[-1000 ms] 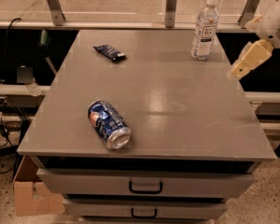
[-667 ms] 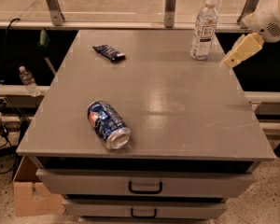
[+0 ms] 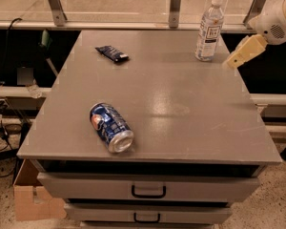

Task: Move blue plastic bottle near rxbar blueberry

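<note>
The blue plastic bottle, clear with a white cap and a white label, stands upright at the far right corner of the grey table. The rxbar blueberry, a small flat dark navy wrapper, lies at the far left of the table. My gripper comes in from the right on a white arm. It hangs over the table's right edge, just right of the bottle and a little nearer than it, apart from it.
A blue soda can lies on its side near the table's front left. Drawers with dark handles sit under the top. A cardboard box is on the floor at the left. A metal rail with posts runs behind.
My gripper has moved left, from beside the table's right edge toward the bottle. The bottle, bar and can have stayed put.
</note>
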You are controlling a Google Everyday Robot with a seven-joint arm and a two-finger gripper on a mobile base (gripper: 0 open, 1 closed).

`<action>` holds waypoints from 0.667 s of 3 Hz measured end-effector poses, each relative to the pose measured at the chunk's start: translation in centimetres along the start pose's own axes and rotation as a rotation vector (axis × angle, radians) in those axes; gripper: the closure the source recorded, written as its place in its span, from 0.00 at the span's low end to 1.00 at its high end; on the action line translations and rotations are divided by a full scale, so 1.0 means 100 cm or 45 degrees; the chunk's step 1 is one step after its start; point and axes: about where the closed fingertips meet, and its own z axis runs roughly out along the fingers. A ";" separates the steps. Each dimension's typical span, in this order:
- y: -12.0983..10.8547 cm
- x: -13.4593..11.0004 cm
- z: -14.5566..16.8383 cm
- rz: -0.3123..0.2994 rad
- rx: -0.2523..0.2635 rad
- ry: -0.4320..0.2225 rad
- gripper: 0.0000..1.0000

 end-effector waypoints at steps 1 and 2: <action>-0.024 0.000 0.023 0.101 0.030 -0.065 0.00; -0.051 -0.002 0.055 0.193 0.057 -0.148 0.00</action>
